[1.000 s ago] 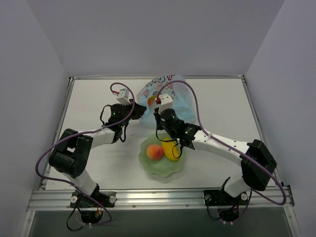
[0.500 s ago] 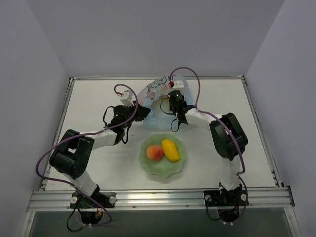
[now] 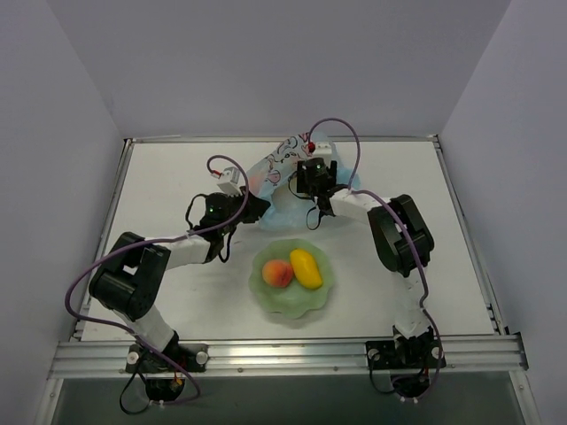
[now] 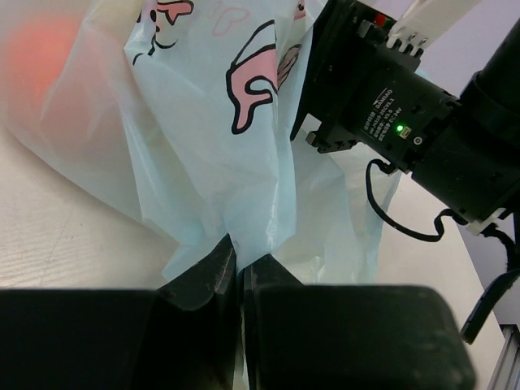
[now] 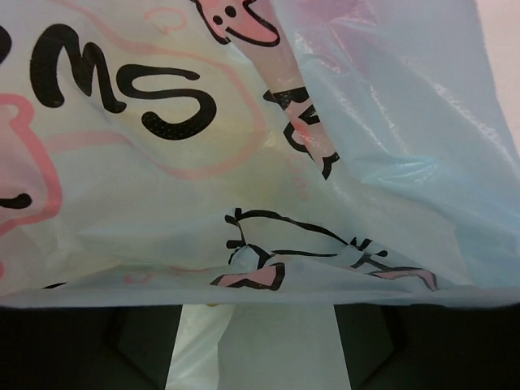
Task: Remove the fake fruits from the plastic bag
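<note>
While the green bowl [image 3: 266,297] sits nearest me with the peach [image 3: 278,274] and the mango [image 3: 306,268], whose long side runs far left to near right, my left pincer [image 4: 237,272] is clenched on a fold of the plastic bag [image 3: 282,168]. The thin blue bag, with pink and black drawings, lies near the far edge of the table [image 3: 168,177], with bare room on both sides. My right pincer [image 5: 256,325] is spread apart under the bag's skin.

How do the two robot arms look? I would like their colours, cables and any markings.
The left arm and right arm both have white links between bulky black joints. A thin purple cable loops loosely along each. The right arm's wrist block is black, with small white print and a green light. The jaws are black.
</note>
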Controlling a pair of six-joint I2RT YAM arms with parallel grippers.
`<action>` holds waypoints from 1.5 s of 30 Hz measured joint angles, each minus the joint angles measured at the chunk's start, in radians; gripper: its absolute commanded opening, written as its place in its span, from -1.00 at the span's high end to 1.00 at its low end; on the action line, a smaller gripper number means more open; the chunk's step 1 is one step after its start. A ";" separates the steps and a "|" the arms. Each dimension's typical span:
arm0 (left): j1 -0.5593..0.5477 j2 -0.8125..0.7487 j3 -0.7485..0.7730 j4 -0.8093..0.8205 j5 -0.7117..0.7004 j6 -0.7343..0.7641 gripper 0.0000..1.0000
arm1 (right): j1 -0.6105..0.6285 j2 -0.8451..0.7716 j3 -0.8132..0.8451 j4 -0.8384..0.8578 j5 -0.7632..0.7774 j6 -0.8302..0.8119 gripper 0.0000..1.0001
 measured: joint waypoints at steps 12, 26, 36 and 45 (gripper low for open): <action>-0.016 0.000 0.000 0.000 -0.002 0.001 0.95 | -0.006 0.090 0.074 0.011 -0.031 0.003 0.69; -0.031 -0.001 0.000 -0.012 -0.008 0.023 0.95 | 0.019 -0.060 -0.127 0.085 -0.017 -0.046 0.99; -0.069 -0.045 -0.001 -0.037 -0.052 0.050 0.95 | 0.025 -0.314 -0.282 0.117 -0.136 -0.084 0.91; -0.088 -0.121 -0.003 -0.081 -0.091 0.097 0.95 | 0.082 -0.323 -0.281 0.037 -0.092 -0.117 0.38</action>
